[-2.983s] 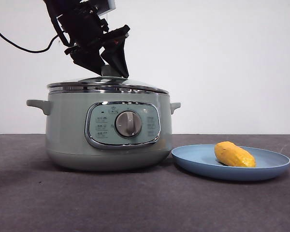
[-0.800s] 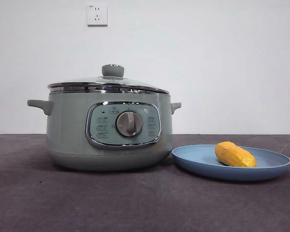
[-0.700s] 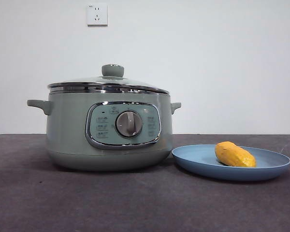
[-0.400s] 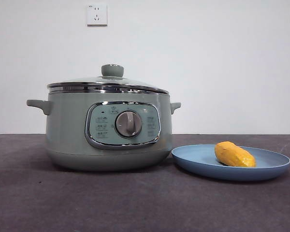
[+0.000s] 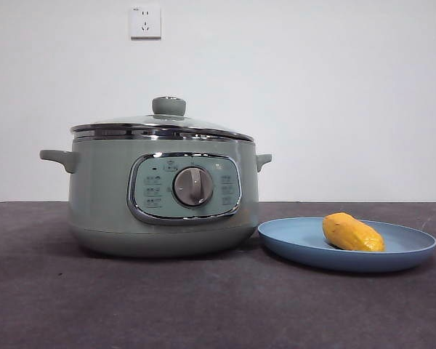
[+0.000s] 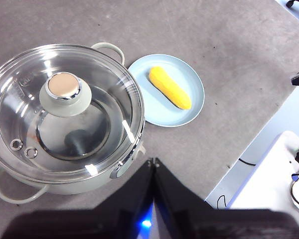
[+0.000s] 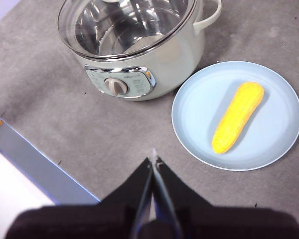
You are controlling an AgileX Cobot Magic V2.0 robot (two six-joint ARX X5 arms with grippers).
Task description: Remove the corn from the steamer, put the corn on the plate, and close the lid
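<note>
The lid (image 5: 162, 128) sits closed on the steamer (image 5: 160, 196), knob up. Just beside it, the corn (image 5: 352, 233) lies on the plate (image 5: 291, 243), on the grey counter (image 5: 203, 305). The front view shows the dial and a wall socket (image 5: 146, 21) but neither arm. The left wrist view looks down through the glass lid (image 6: 65, 107) into the pot, with the left pincer (image 6: 153, 162) closed and empty, high above. The right wrist view shows the corn (image 7: 238, 117) lengthwise on the plate (image 7: 189, 114), the right pincer (image 7: 153, 160) likewise closed on nothing.
</note>
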